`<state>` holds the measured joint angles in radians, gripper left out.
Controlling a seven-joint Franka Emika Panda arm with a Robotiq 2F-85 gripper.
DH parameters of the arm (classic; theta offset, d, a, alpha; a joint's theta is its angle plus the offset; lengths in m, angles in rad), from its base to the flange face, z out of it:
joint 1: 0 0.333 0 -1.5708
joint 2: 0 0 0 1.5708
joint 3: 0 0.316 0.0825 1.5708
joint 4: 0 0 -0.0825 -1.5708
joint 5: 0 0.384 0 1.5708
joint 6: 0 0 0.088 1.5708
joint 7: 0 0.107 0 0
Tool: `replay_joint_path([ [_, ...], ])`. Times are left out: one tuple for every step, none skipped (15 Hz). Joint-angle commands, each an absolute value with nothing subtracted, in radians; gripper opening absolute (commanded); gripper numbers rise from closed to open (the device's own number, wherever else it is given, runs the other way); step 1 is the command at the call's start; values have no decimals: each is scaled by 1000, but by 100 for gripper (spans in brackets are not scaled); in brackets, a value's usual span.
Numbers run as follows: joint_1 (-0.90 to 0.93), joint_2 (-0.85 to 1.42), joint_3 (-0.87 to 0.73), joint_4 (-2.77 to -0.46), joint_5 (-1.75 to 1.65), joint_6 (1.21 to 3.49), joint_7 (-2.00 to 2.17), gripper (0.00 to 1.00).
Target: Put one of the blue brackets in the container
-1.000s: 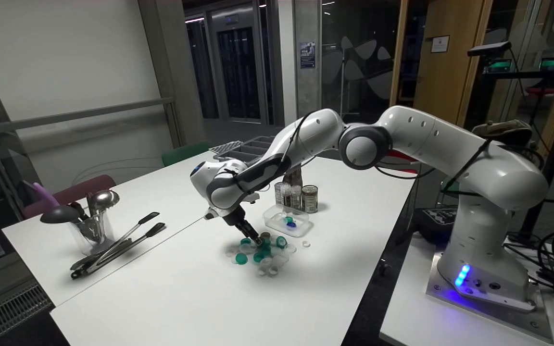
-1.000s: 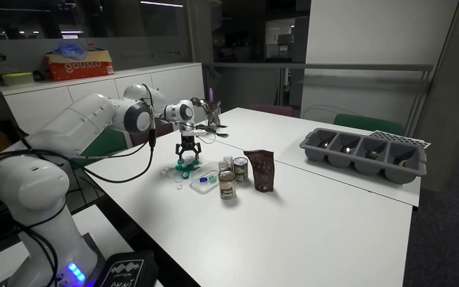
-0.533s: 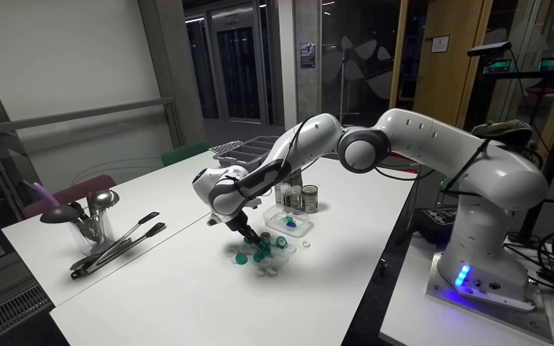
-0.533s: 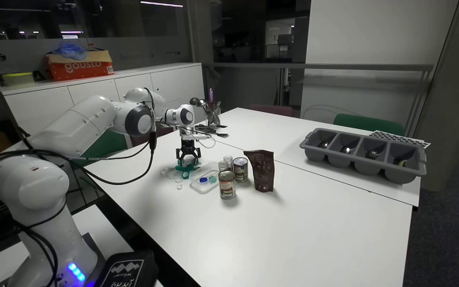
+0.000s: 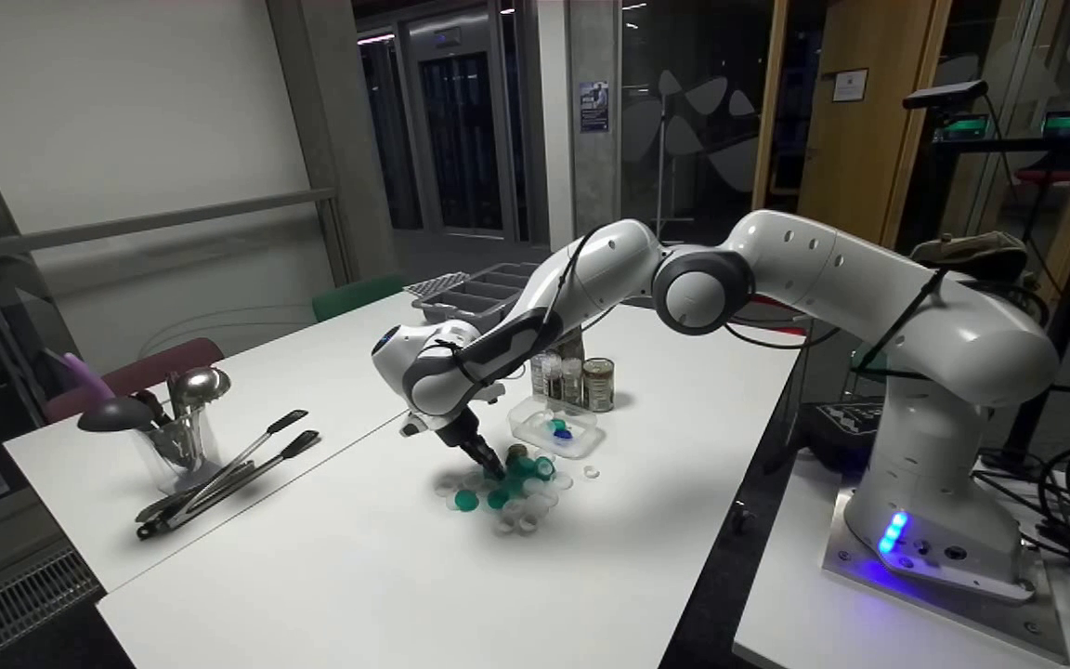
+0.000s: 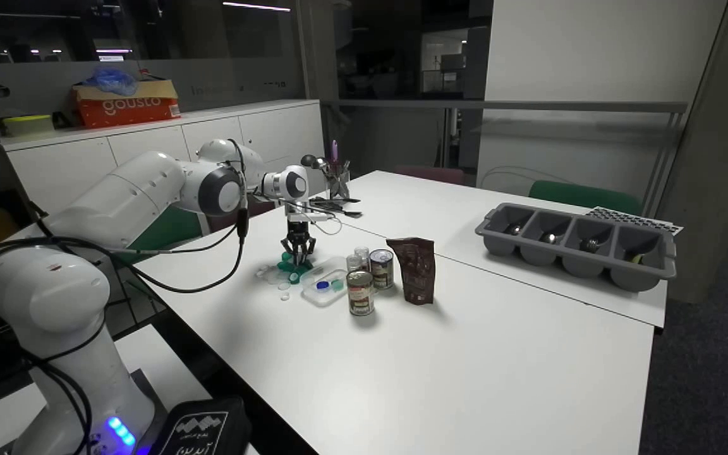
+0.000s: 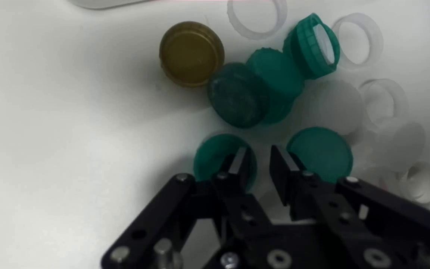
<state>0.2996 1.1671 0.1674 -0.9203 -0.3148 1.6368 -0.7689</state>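
In the wrist view the pincer (image 7: 258, 156) stands narrow, tips apart, one overlapping a green cap (image 7: 208, 160); contact I cannot tell. In both exterior views a clear tub (image 5: 540, 444) holds a blue cap (image 6: 323, 285) and another green cap (image 6: 337, 284); beside it, in from the tabletop's (image 5: 405, 576) robot-side edge, lie round green caps (image 5: 466, 500).

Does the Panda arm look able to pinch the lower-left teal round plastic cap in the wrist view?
Probably not yet: one of the fingers overlaps the teal cap, leaving most of it outside the gap.
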Motion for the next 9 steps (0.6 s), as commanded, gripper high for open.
replay_joint_path([
  [294, 1143, 166, -954, -313, 1635, -758, 0],
  [294, 1141, 166, -954, -313, 1634, -757, 0],
  [295, 1138, 166, -955, -313, 1633, -756, 0],
  [296, 1138, 165, -955, -314, 1632, -755, 0],
  [298, 1135, 164, -957, -315, 1629, -751, 0],
  [301, 1130, 163, -961, -317, 1629, -745, 0],
  [303, 1127, 162, -963, -318, 1628, -738, 0],
  [306, 1120, 160, -969, -321, 1627, -727, 0],
  [309, 1114, 159, -973, -322, 1626, -719, 0],
])
